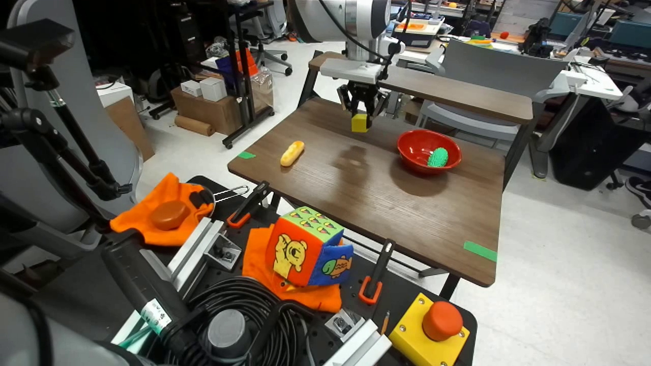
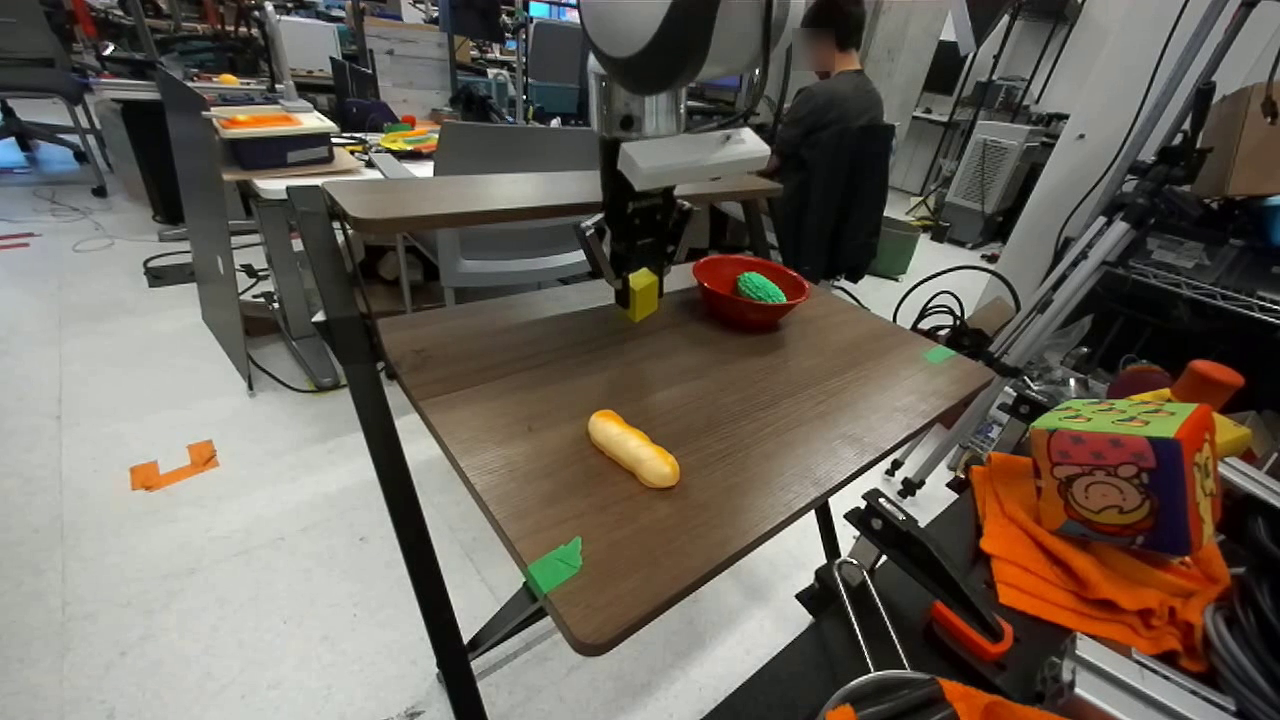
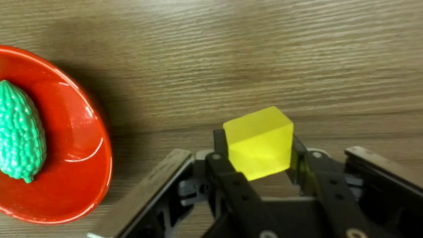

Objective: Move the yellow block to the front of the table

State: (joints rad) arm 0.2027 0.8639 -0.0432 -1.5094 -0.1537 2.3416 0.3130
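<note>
The yellow block (image 1: 359,123) is held in the air over the brown wooden table (image 1: 407,229). It also shows in an exterior view (image 2: 642,296) and in the wrist view (image 3: 261,148). My gripper (image 1: 361,115) is shut on the block, with one black finger on each side of it. In the wrist view the block sits tilted between the fingertips and projects a little past them. The gripper's shadow falls on the table below, so the block is apart from the surface.
A red bowl (image 1: 407,151) with a green bumpy toy (image 1: 438,157) inside stands beside the gripper; it shows in the wrist view too (image 3: 89,158). A bread-like toy (image 2: 633,450) lies on the table. A raised shelf (image 1: 457,94) runs along one long edge. Green tape (image 1: 480,251) marks a corner.
</note>
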